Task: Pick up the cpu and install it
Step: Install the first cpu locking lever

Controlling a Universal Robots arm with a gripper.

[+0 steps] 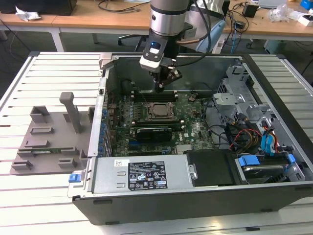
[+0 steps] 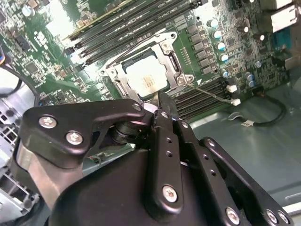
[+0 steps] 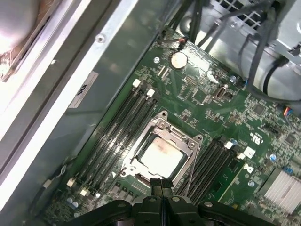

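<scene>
Silvery cpu point(image 3: 161, 157) seated in socket frame point(image 3: 161, 149), closed jaws just above

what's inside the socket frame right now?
The cpu sits inside the socket frame, silvery top showing. The tool hangs above its edge, fingers together. Whatever lies under the chip is covered.

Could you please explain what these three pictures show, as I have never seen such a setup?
The exterior view shows one robot arm reaching into an open computer case lying on a slatted table. Its end effector hangs above the green motherboard, with its fingers closed together and nothing held between them. The other two pictures come from cameras riding on the arm's wrist, looking down past the fingers. Both show the cpu, a silvery square chip, already lying in its socket frame between the memory slots.
</scene>
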